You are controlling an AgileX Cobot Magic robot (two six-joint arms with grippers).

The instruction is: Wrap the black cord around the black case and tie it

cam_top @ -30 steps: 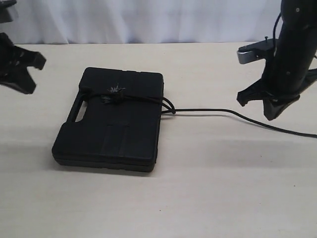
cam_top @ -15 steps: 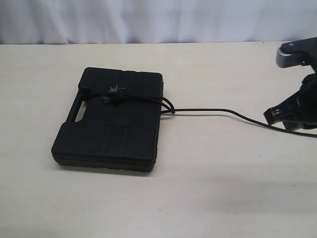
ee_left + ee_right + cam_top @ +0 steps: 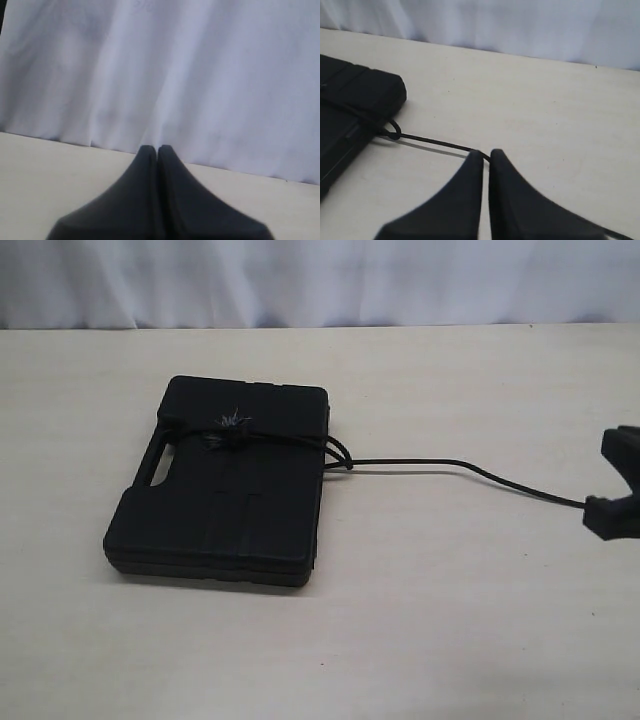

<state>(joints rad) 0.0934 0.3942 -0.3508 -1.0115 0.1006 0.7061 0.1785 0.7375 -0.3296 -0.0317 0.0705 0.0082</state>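
Observation:
The black case (image 3: 220,490) lies flat on the table, left of centre. The black cord (image 3: 440,462) is wrapped across its upper part, with a frayed knot (image 3: 232,425) on top and a loop at the case's right edge; its tail trails right over the table. My right gripper (image 3: 622,490) shows partly at the right edge, above that tail. In the right wrist view the right gripper (image 3: 486,151) is shut with a hairline gap, and the cord (image 3: 430,141) runs on the table beneath it towards the case (image 3: 350,110). My left gripper (image 3: 158,147) is shut, empty, facing the curtain.
A pale wooden table (image 3: 400,620) carries everything. A white curtain (image 3: 300,280) hangs along its far edge. The left arm is outside the exterior view.
The right arm has drawn back to the right and up, now mostly out of the exterior view. The left gripper has left that view. Case and cord have not moved.

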